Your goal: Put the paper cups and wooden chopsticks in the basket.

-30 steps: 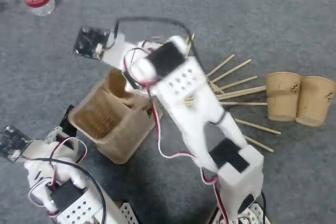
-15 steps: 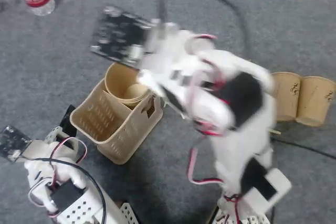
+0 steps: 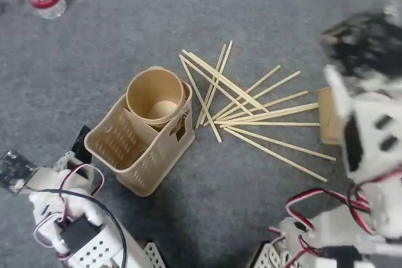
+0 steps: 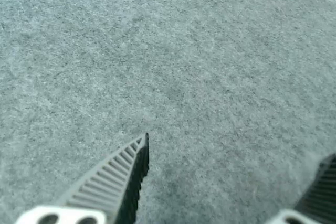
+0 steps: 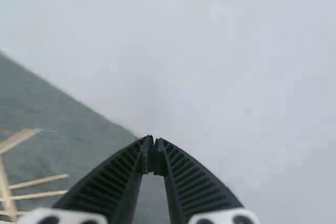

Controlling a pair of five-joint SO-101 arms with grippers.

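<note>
- My right gripper is pinched shut and empty, well apart from the chopsticks.
- My left gripper gapes wide over bare carpet.
- Cups sit in the basket, far from my right gripper.
- I'd open first, then pinch one mid-length.

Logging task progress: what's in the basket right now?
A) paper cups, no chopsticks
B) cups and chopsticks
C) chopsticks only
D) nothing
A: nested paper cups sit in the basket, while the wooden chopsticks all lie scattered on the grey carpet beside it.
</note>
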